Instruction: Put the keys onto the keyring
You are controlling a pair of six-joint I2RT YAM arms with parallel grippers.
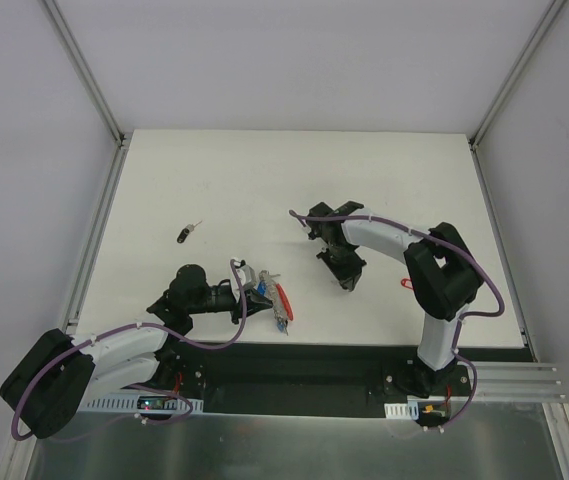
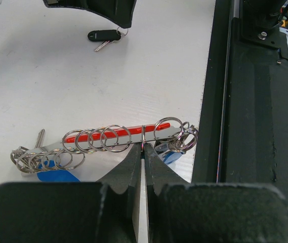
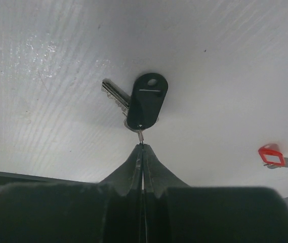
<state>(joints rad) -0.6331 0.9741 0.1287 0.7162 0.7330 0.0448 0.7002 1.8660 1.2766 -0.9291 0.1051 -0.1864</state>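
- Keyring (image 2: 133, 130) is nearest, held up above the white worktop (image 1: 364, 180) just beside its near edge: a grey metal bar with a red band along one side.
- Silver split rings (image 2: 30, 159) are threaded along that bar, bunched thicker at each end; a silver key shank (image 2: 40, 137) sticks out of one bunch.
- Blue tags (image 2: 57, 176) lie under the rings, mostly covered, so any writing on them cannot be read.
- The left jaws are closed on the keyring, pinching one thin ring that stands upright around the bar, partway along it.
- Farther in, the right jaws are closed on the small ring at the head of a key (image 3: 146, 101); the head is black plastic with a round hole at its far end, the silver part angled off to one side.
- Whether that key rests on the worktop or hangs just above it I cannot tell; any mark on the head is too faint to read.
- A small red oval tag (image 3: 271, 154) lies on the worktop near the right jaws, apart from them.
- Farthest off, a second key (image 1: 186, 235) with a black head lies alone on the worktop, well apart from the keyring and both jaws.
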